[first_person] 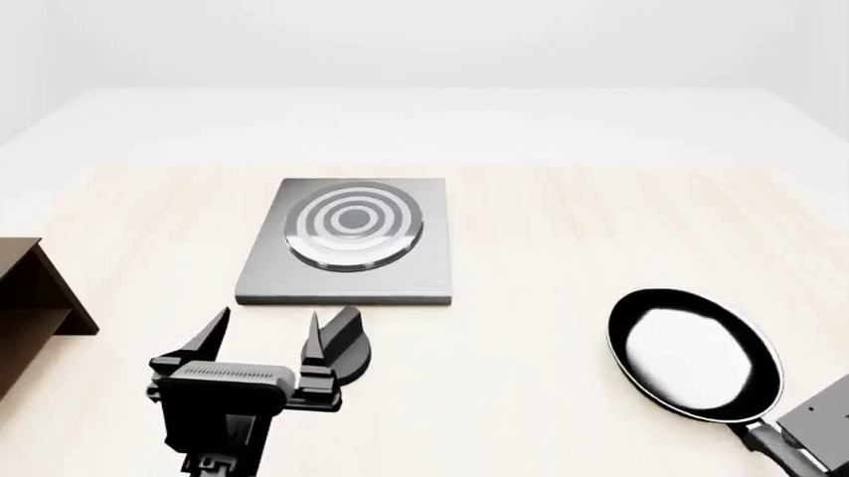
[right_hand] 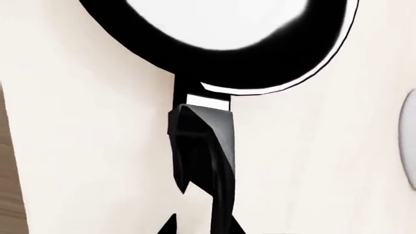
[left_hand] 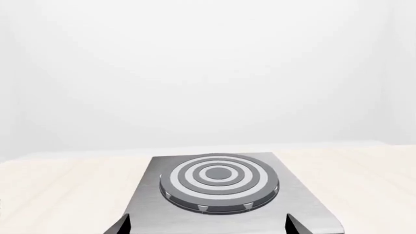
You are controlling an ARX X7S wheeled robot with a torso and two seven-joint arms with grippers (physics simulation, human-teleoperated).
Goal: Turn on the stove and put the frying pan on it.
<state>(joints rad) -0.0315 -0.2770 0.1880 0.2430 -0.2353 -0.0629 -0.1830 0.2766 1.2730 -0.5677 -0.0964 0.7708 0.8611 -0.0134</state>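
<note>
The stove, a grey plate [first_person: 272, 283] with a ringed burner [first_person: 353, 231], lies left of centre on the table. It also fills the left wrist view [left_hand: 299, 200], burner [left_hand: 219, 181] included. Its black finned knob [first_person: 350, 346] sits on the table in front of the plate. My left gripper [first_person: 269, 318] is open and empty, and the knob lies just outside its right finger. The frying pan [first_person: 697, 350] rests on the table at the right. My right gripper [right_hand: 202, 225] straddles its handle [right_hand: 221, 195]. One fingertip touches the handle and a gap shows on the other side.
A brown wooden shelf [first_person: 30, 298] stands at the left edge, close to my left arm. The light wooden table [first_person: 558, 229] ends at a far edge behind the stove, against a white wall.
</note>
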